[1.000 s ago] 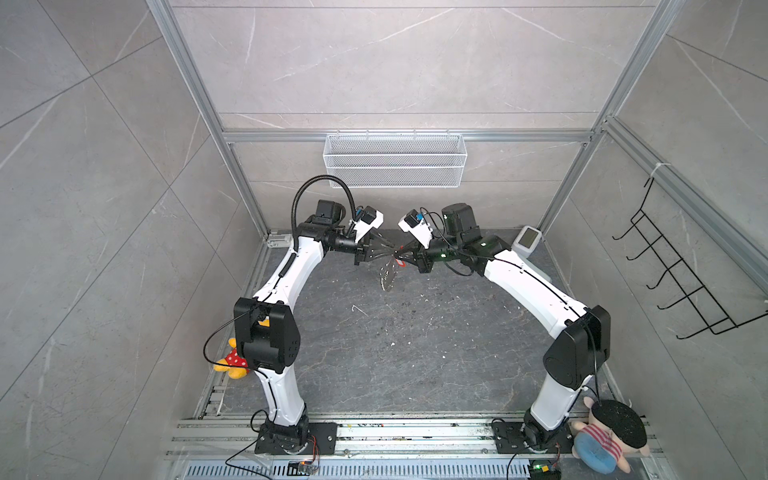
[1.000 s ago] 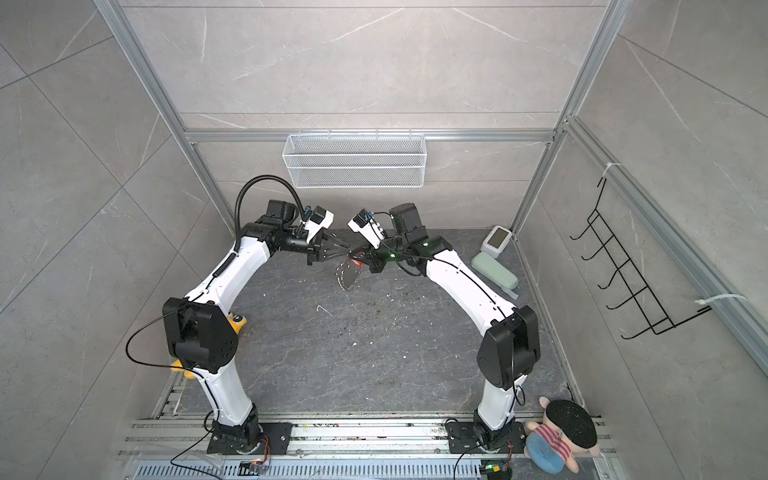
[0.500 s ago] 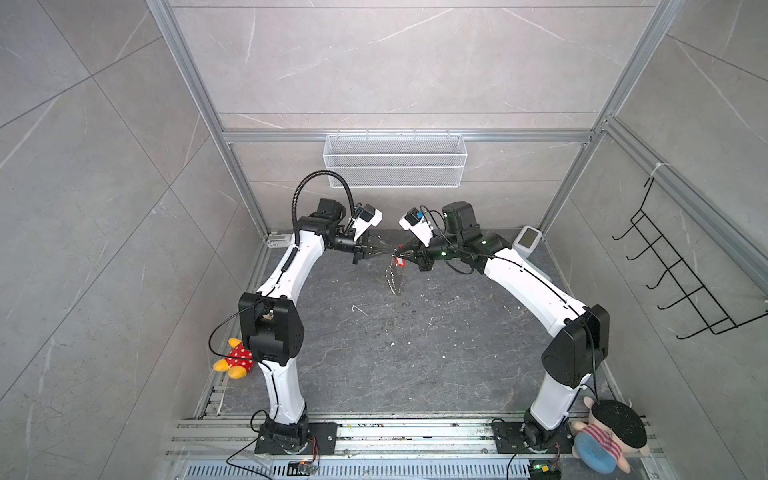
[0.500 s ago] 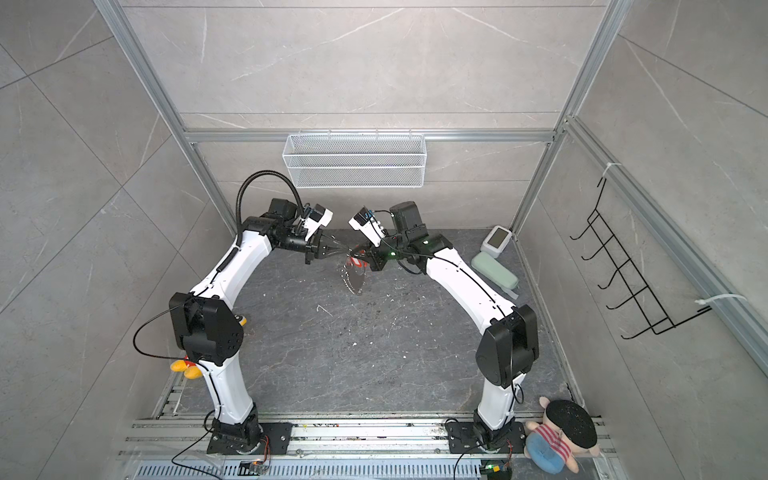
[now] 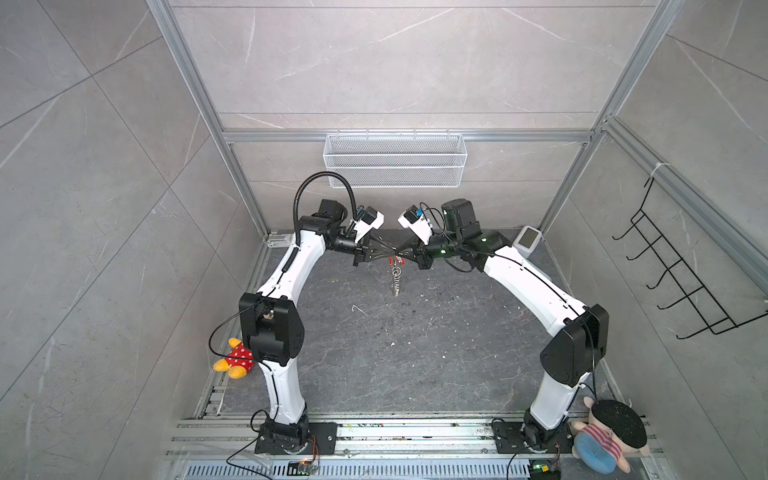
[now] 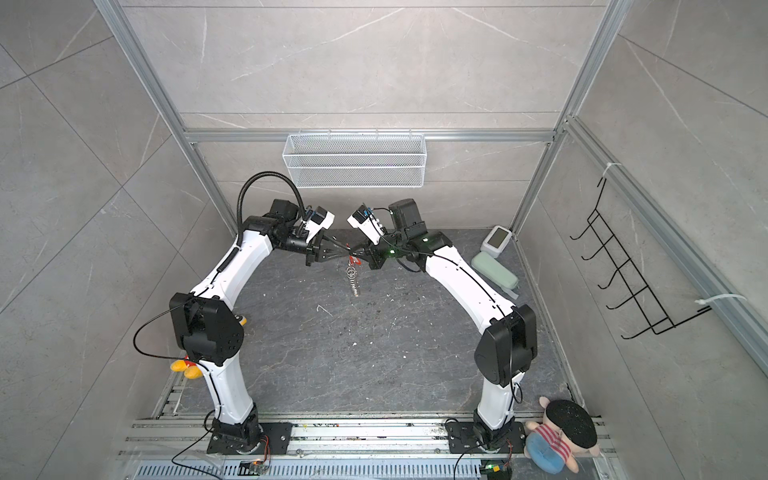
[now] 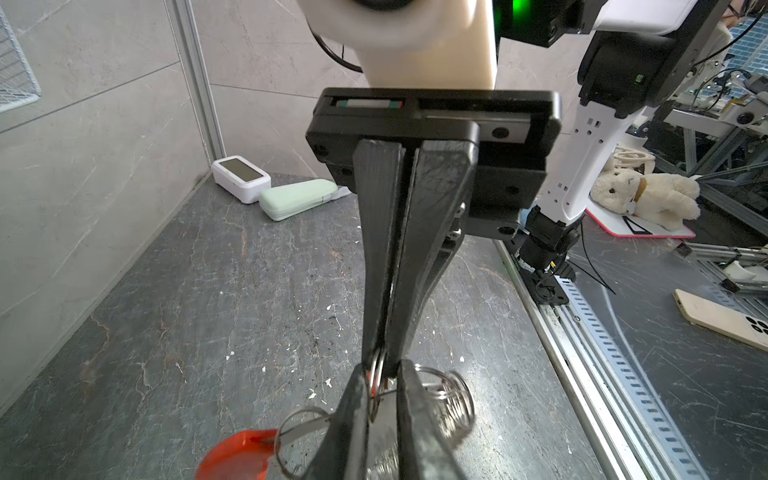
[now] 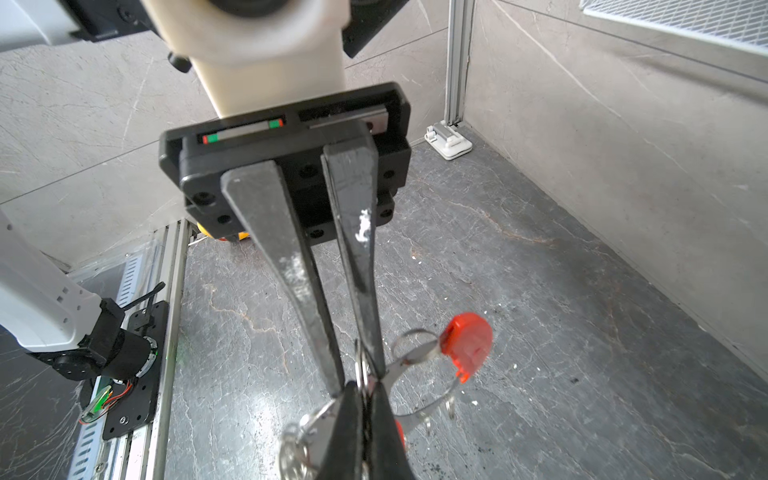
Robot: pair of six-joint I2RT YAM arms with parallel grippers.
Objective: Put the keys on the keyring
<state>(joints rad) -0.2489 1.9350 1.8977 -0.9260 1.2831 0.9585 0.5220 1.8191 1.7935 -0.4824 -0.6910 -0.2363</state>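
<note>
— Anything different from a second ago?
— Plenty. Back then: left jaws and right jaws already nose to nose, with the keyring [image 5: 397, 282] hanging below as a loose loop. Now: still nose to nose in mid-air above the table [image 5: 415, 353], with the keyring dangling straight down beneath as a narrow silvery string, off the table in both top views.
— And the grip?
— Right jaws clenched on a thin silver ring [image 7: 376, 374] at the meeting point. Left jaws drawn nearly together round that same ring, with a sliver of gap left; cannot tell whether biting or just let go.
— Whereabouts of the keys [image 8: 467, 345]?
— Hanging close beside the pinch. Red head out to one side in the right wrist view, metal shank pointing in toward the closed tips.
— Meaning for the task?
— Probably mid-threading. Both pieces brought to one spot and held aloft, so no more fetching needed. Cannot tell yet whether already slipped onto the keyring or merely lying against it.
— Next, then?
— By the look of it, a fine nudge along the wire, with the right grip kept firm. Judging by so thin a ring, easy to drop the whole bunch with one slip.
</note>
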